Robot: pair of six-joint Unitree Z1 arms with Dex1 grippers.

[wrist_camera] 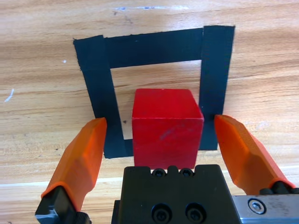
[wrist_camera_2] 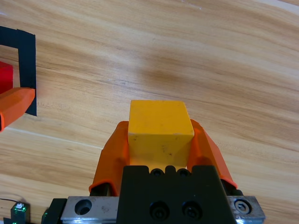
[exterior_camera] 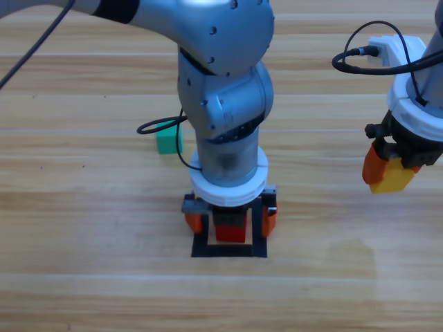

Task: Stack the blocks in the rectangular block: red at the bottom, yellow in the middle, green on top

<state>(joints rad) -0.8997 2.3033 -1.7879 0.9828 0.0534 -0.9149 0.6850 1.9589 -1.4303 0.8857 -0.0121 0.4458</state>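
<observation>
- Your left gripper (wrist_camera: 161,135) is down over the rectangular block (wrist_camera: 154,46), its orange jaws spread wide apart.
- The red cube (wrist_camera: 167,128) sits between those jaws, touching neither; a gap shows on each side in the left wrist view.
- The red cube rests on the wood inside the tape outline, close against the gripper's black body, towards the side of the frame nearest the gripper.
- Each jaw tip of your left gripper lies over or just beside a side strip of the tape.
- From above, the left arm hides most of the frame (exterior_camera: 229,250); only part of the red cube, the near strip and parts of the side strips show below the wrist.
- Your right gripper (exterior_camera: 389,173) hangs well apart from the frame, off to the right, clamped on the yellow cube (wrist_camera_2: 160,128).
- The yellow cube is pinched between both right jaws and held above the bare wooden table (wrist_camera_2: 210,56).
- The green cube (exterior_camera: 167,142) sits on the table behind your left arm, outside the frame and partly hidden by the arm and a black cable (exterior_camera: 159,126).
</observation>
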